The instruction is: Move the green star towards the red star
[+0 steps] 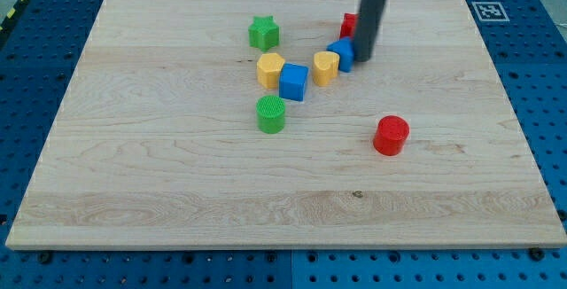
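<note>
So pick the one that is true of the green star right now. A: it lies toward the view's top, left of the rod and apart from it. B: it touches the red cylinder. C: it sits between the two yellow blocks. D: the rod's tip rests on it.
A: the green star lies near the view's top, well to the left of my tip, which stands by a blue block, with bare board between.

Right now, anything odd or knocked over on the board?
Nothing stands out. All blocks sit flat on the board, none off the edge. My tip is beside the small blue block, hiding most of the red star. The green star sits apart near the view's top middle.
</note>
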